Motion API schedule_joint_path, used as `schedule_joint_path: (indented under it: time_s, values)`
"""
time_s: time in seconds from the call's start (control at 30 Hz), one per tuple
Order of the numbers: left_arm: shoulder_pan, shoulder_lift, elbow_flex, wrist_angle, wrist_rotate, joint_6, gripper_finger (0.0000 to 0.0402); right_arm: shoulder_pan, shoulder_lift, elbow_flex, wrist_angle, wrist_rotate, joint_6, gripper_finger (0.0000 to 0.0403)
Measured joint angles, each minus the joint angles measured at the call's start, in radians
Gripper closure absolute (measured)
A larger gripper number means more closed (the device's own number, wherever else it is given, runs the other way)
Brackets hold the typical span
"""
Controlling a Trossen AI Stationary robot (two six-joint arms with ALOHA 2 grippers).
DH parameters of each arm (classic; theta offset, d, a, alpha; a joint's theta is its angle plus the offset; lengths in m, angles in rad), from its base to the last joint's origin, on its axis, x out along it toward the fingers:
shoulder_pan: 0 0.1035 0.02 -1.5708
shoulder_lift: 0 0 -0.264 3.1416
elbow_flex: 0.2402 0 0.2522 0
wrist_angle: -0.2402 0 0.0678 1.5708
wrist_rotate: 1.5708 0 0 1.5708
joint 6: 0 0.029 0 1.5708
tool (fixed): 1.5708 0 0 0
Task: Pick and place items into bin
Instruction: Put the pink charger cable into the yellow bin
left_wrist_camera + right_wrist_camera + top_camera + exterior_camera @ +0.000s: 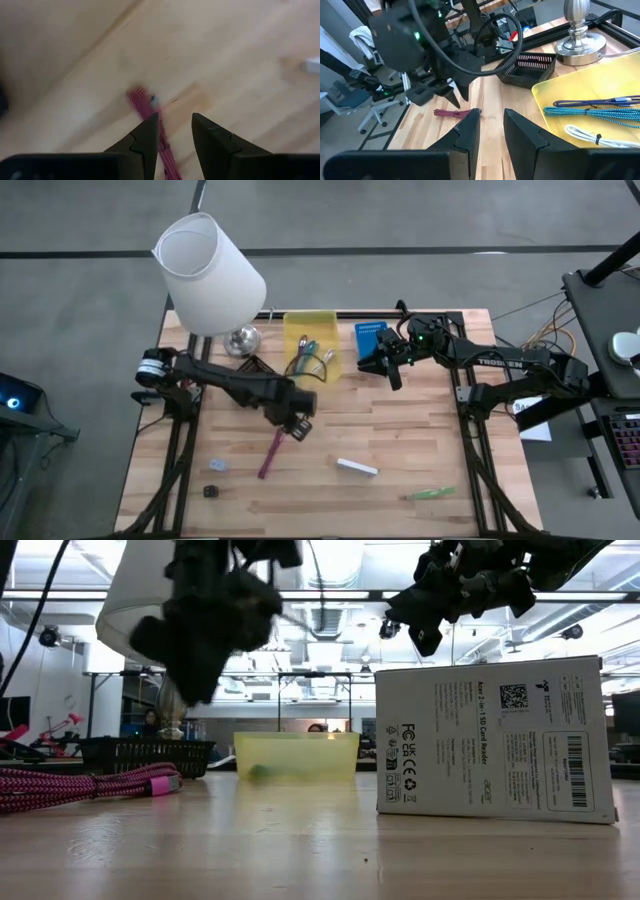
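Note:
The yellow translucent bin (pixel 310 330) sits at the table's far middle and holds blue and white cords (pixel 600 112). A maroon item (pixel 270 455), which looks like a braided cord bundle (pixel 80 786), lies on the wood left of centre. My left gripper (pixel 297 426) hangs open above its far end (pixel 142 102), clear of the table (pixel 200 635). My right gripper (pixel 385 365) is open in the air just right of the bin (pixel 492 117). A white bar-shaped box (pixel 357 468), a green strip (pixel 430 493), a grey bit (pixel 218 466) and a black bit (pixel 210 491) lie near the near edge.
A white-shaded lamp (pixel 210 275) stands at the far left, its silver base (pixel 243 340) beside the bin. A black mesh tray (pixel 530 65) lies next to that base. A blue object (pixel 370 335) lies right of the bin. Bare wood spans the table's middle and right.

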Motion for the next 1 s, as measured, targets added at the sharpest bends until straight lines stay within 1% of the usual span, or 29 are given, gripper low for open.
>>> schedule_joint_path:
  time_s: [0.07,0.13,0.23,0.3,0.4,0.57,0.67,0.83,1.0]
  values:
    - [-0.014,0.000,-0.037,-0.003,0.020,-0.115,0.0301,0.000,0.000,0.000,0.000,0.000,0.000,0.0326]
    - [-0.030,0.000,-0.075,0.001,0.048,-0.191,0.0301,0.000,0.000,0.000,0.000,0.000,0.000,0.0326]
    - [-0.057,0.001,-0.130,0.004,0.095,-0.259,0.0301,0.000,0.000,0.000,0.000,0.000,0.000,0.0326]
    - [-0.077,0.001,-0.159,0.018,0.098,-0.293,0.0301,0.000,0.000,0.000,0.000,0.000,0.000,0.0326]
    - [-0.103,0.001,-0.204,0.091,0.096,-0.304,0.0301,0.000,0.000,0.000,0.000,0.000,0.000,0.0326]
    - [-0.131,0.002,-0.264,0.270,0.100,-0.306,0.0301,0.000,0.000,0.000,0.000,0.000,0.000,0.0326]
    - [-0.138,0.007,-0.277,0.293,0.100,-0.307,0.0301,0.000,0.000,0.000,0.000,0.000,0.000,0.0326]
    - [-0.140,0.015,-0.322,0.302,0.099,-0.357,0.0301,0.000,0.000,0.000,0.000,0.000,0.000,0.0326]
    - [-0.140,0.022,-0.342,0.323,0.104,-0.321,0.0306,0.000,0.000,0.000,0.000,0.001,0.000,0.0326]
